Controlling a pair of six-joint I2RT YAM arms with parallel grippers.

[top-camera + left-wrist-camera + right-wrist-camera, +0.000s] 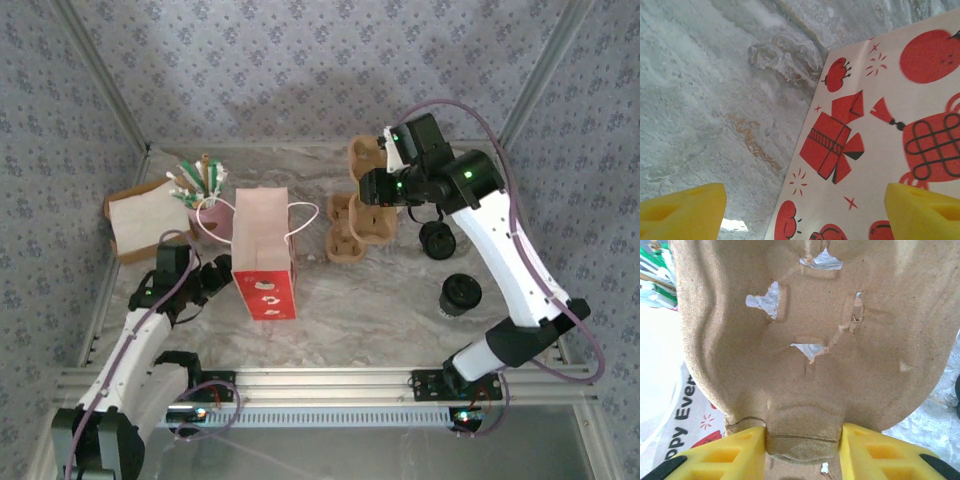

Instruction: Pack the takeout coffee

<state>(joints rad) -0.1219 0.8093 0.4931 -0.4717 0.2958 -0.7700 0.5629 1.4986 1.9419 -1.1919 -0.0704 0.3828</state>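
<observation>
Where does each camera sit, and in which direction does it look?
Top camera: above and behind the arm bases, looking down on the table; both arms, the left gripper and the right gripper show.
Left wrist camera: faces the table and the red bag's printed side; its yellow fingers sit in the bottom corners.
Right wrist camera: faces the cardboard carrier, pinched between its yellow fingers.
Shared: the top and left wrist views both show the red bag.

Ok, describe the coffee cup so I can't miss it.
From the red paper bag, go right past the brown carrier. The cup stands on bare marble beside the right arm: small, black, and nearer the arm bases than the black lid.
</observation>
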